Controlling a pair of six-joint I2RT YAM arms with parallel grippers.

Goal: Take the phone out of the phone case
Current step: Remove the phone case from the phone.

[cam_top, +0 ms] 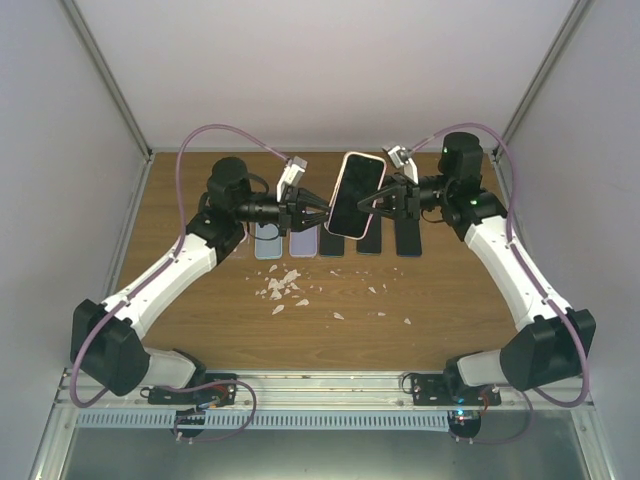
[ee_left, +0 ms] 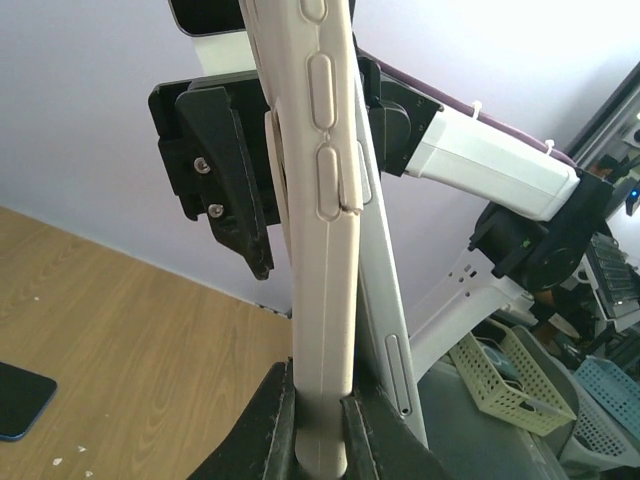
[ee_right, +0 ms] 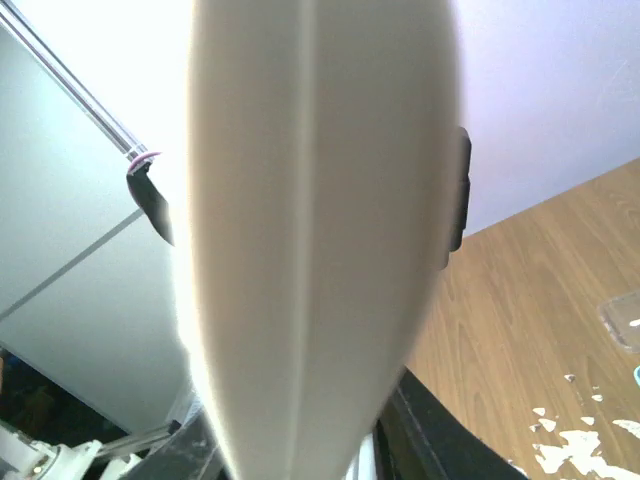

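Observation:
The phone in its pale cream case (cam_top: 357, 195) is held in the air above the table's back middle, between both grippers. My left gripper (cam_top: 318, 212) is shut on the case's lower left edge. In the left wrist view its fingers (ee_left: 318, 410) pinch the cream case (ee_left: 325, 300), and the phone's silver edge (ee_left: 385, 310) stands slightly apart from the case on the right. My right gripper (cam_top: 378, 200) is part open around the opposite edge. In the right wrist view the case (ee_right: 320, 230) fills the frame between its fingers (ee_right: 300, 455).
A row of several phones and cases (cam_top: 330, 243) lies on the wooden table under the held phone. White scraps (cam_top: 285, 285) are scattered in front of them. A dark blue phone (ee_left: 20, 400) shows in the left wrist view. Baskets (ee_left: 510, 385) stand off the table.

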